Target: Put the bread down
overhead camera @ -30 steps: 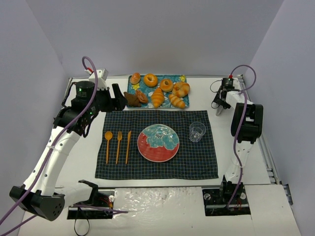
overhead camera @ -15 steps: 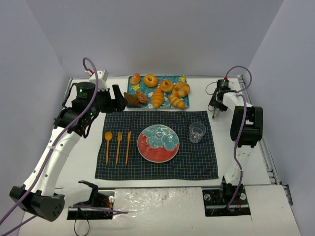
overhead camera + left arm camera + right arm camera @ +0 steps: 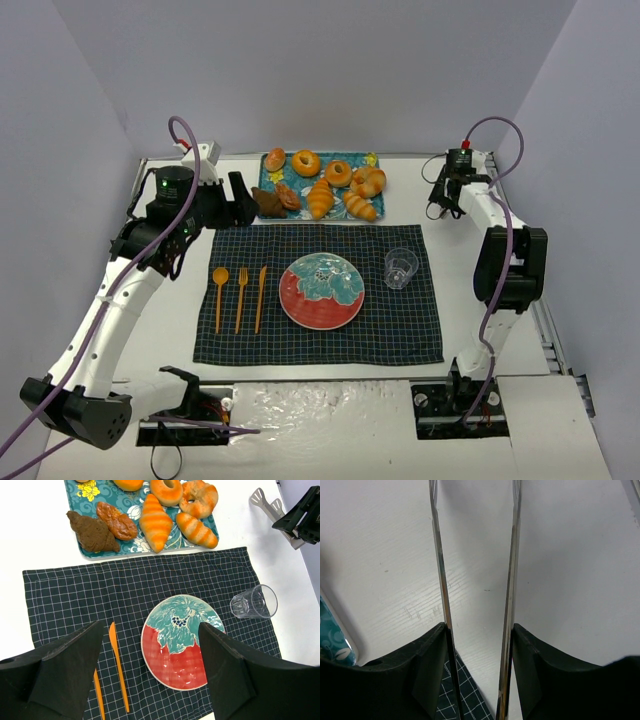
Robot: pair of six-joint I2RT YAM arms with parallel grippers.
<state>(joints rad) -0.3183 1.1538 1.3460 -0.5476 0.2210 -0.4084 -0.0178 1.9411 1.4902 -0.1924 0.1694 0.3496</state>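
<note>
Metal tongs (image 3: 441,580) clamped in the right gripper (image 3: 479,630), blades sprung apart, off to the right of the teal tray (image 3: 72,500), likely for lifting food cleanly. Golden-orange croissant (image 3: 155,522) lying mid-tray toward its near edge, between brown pastries (image 3: 92,530) and a paler croissant (image 3: 196,530), not yet lifted. Left gripper (image 3: 151,630) hung wide apart and empty just left of the tray, probably waiting clear.

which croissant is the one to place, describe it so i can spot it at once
Find the teal floral tray beyond the checked placemat. The croissant lies in its middle, lengthwise toward the placemat, between a flat brown pastry and a paler, slanted croissant.
</note>
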